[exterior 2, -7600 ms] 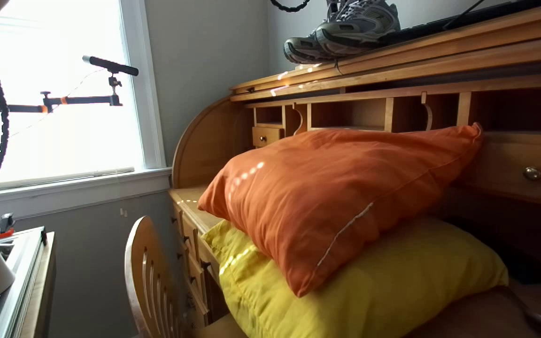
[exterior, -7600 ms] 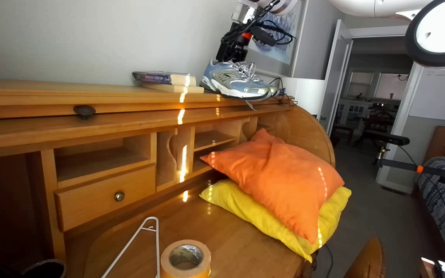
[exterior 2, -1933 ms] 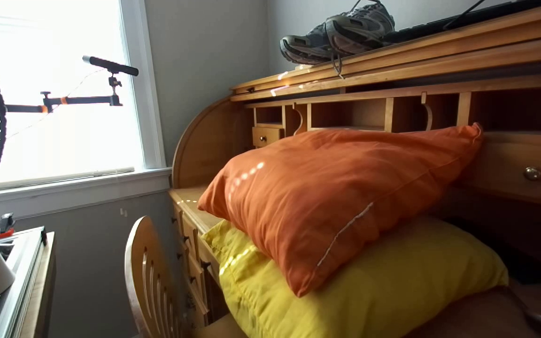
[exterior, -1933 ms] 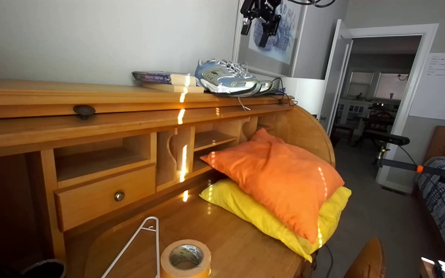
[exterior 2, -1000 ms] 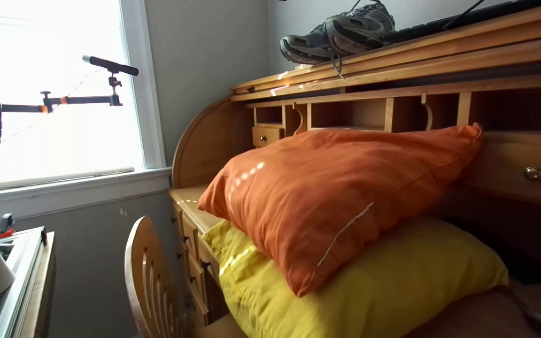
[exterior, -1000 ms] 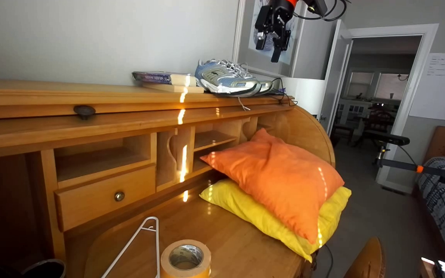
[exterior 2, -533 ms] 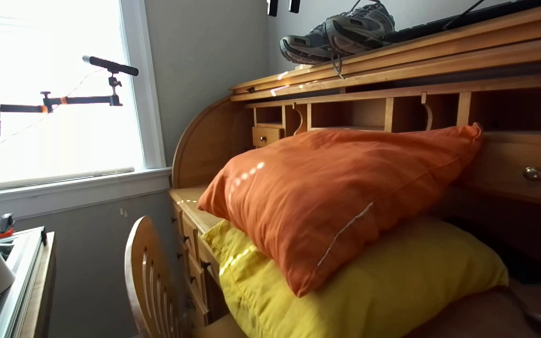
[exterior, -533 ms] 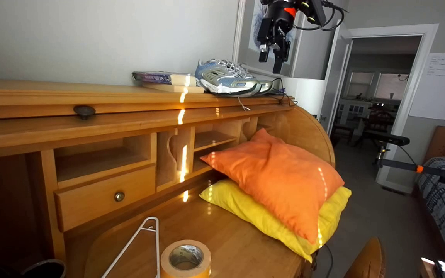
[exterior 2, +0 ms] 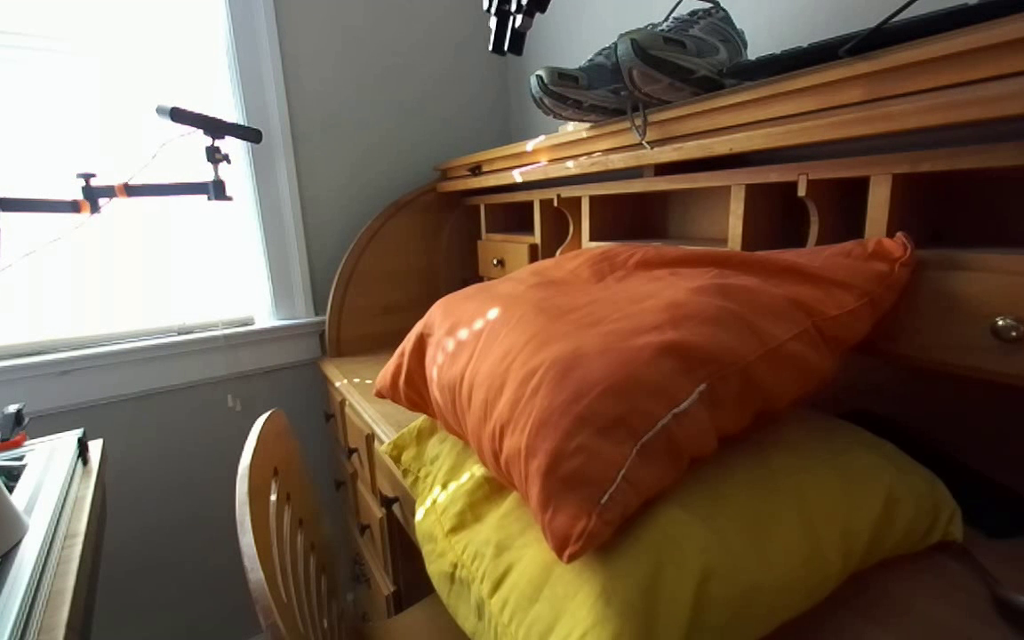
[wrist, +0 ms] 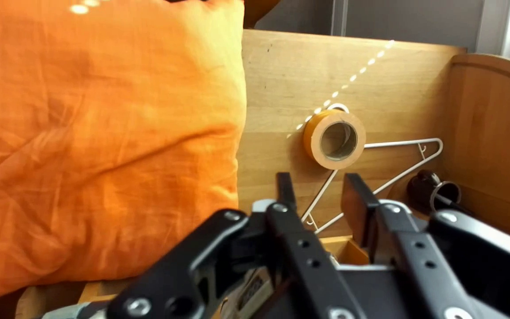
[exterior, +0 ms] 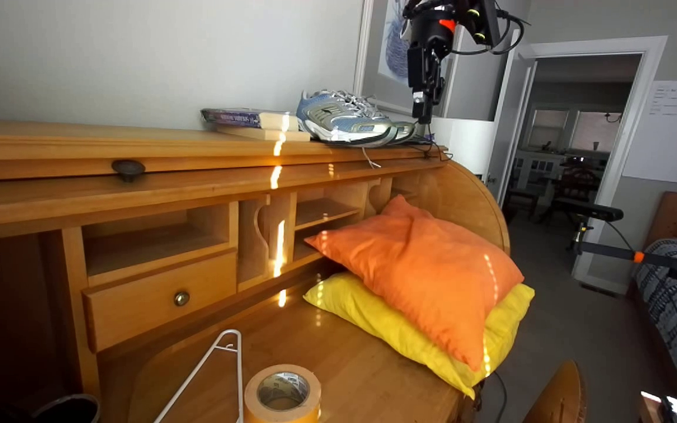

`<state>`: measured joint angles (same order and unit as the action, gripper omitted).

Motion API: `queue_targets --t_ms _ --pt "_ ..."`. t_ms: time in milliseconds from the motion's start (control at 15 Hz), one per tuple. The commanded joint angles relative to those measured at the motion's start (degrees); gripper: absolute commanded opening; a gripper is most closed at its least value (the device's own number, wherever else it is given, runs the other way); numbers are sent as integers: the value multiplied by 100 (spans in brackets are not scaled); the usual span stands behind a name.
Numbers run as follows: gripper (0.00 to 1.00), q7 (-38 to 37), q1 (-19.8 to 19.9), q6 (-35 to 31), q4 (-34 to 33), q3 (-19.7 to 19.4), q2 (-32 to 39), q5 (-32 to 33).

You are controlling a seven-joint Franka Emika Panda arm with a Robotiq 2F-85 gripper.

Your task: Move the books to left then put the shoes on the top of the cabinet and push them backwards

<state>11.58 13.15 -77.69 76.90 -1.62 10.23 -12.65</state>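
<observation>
Jaws moved sideways and narrowed, shoes (exterior: pixel 341 120) outside them, nearer the wall (exterior: pixel 162 59)

No text can be read for certain: pale lettering on the thin, dark purplish-blue upper book (exterior: pixel 234 118), print inside the round tan-and-yellow tape roll (exterior: pixel 284 385), and faint lines on the white paper sheet (exterior: pixel 675 135) are all too small or blurred.

In an exterior view we look along the cabinet (exterior: pixel 197 185) toward a doorway (exterior: pixel 573 117), upper right; in an exterior view, nearer the orange pillow (exterior 2: pixel 645 356), toward a window (exterior 2: pixel 139 62), upper left. In the wrist view we look down; all three share that pillow.
</observation>
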Motion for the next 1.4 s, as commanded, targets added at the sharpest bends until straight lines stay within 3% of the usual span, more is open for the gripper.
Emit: queue_targets --t_ms 0,67,667,1333 --pt "4 311 -1 182 173 29 -85 41" --pt "0 362 -3 166 169 33 -66 65" --pt "0 819 -272 62 157 -119 163 267" --pt "0 965 -314 -1073 189 -35 360 495"
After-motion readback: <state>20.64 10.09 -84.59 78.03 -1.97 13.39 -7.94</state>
